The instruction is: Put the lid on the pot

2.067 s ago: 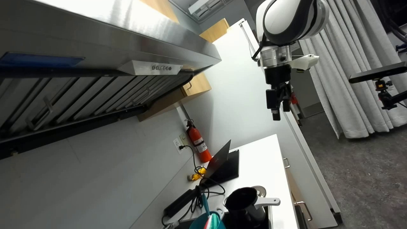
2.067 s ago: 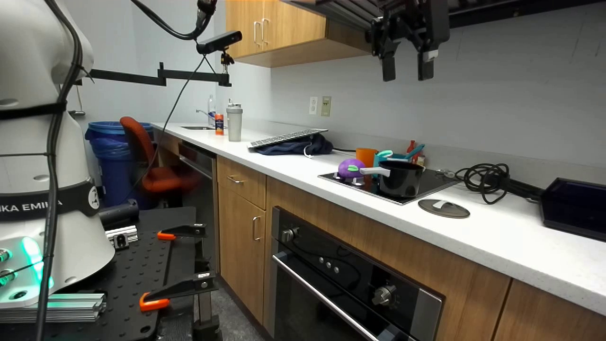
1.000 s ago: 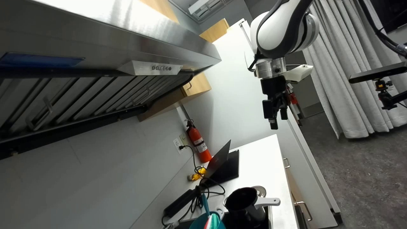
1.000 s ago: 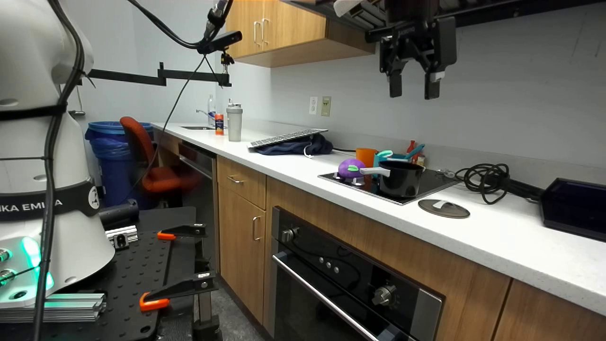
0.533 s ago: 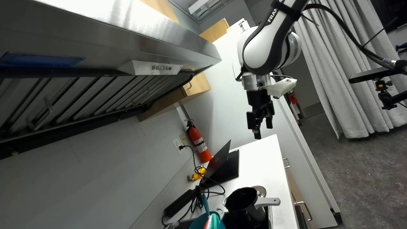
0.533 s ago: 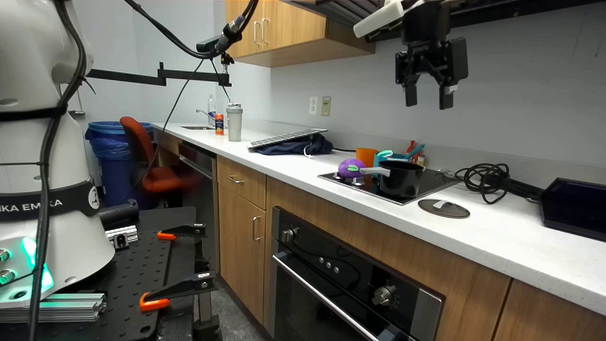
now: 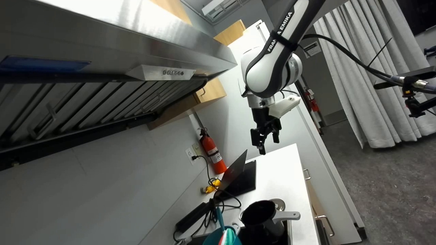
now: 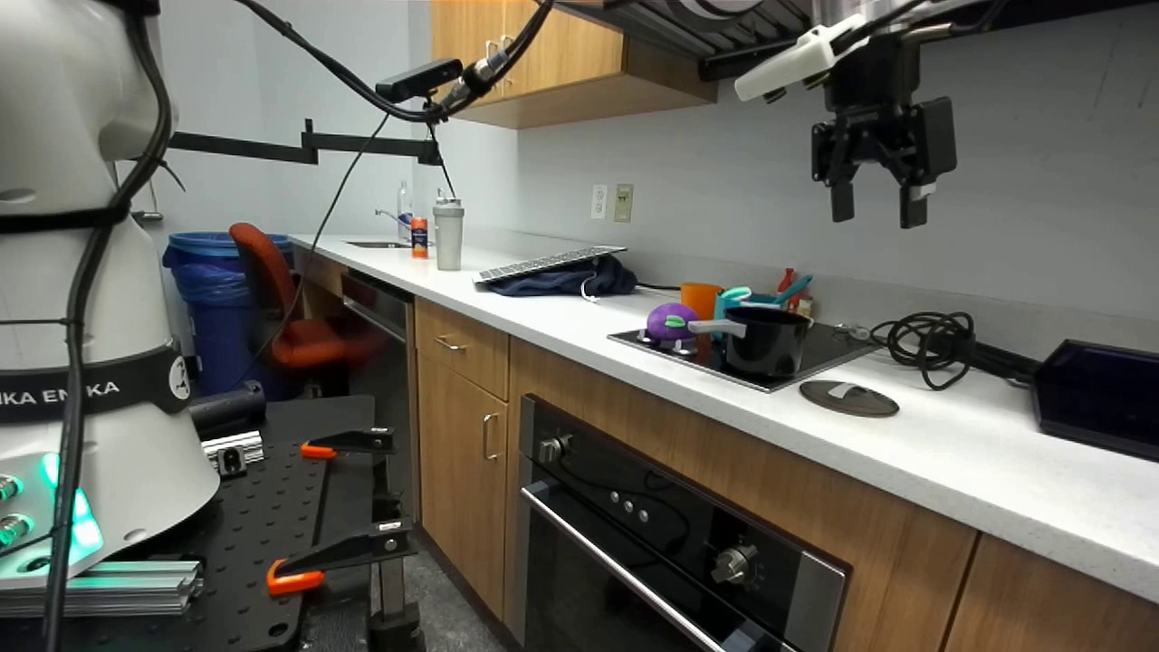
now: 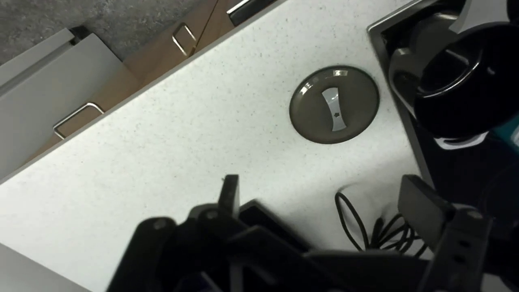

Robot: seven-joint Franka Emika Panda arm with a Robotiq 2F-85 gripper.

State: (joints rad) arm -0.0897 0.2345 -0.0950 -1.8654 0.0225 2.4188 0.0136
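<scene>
The lid (image 9: 352,107) is a flat round grey disc with a light grey handle, lying on the white counter. It shows in both exterior views (image 8: 869,404) (image 7: 280,205), partly hidden behind the pot in one of them. The black pot (image 8: 768,346), with a grey side handle, stands on the cooktop beside the lid. It shows at the right edge of the wrist view (image 9: 466,97) and in an exterior view (image 7: 255,225). My gripper (image 8: 877,210) is open and empty, high above the counter, fingers down, as both exterior views (image 7: 269,144) show. In the wrist view its jaws (image 9: 321,186) are wide apart, below the lid.
Coiled black cable (image 8: 928,344) and a dark box-like device (image 8: 1100,398) lie on the counter beyond the lid. A purple object (image 8: 672,321), an orange cup (image 8: 700,297) and a teal container (image 7: 214,237) stand near the pot. A range hood (image 7: 119,68) hangs above.
My gripper has come lower, moving left in an exterior view and right in another. It stays open. The lid and the pot have not moved.
</scene>
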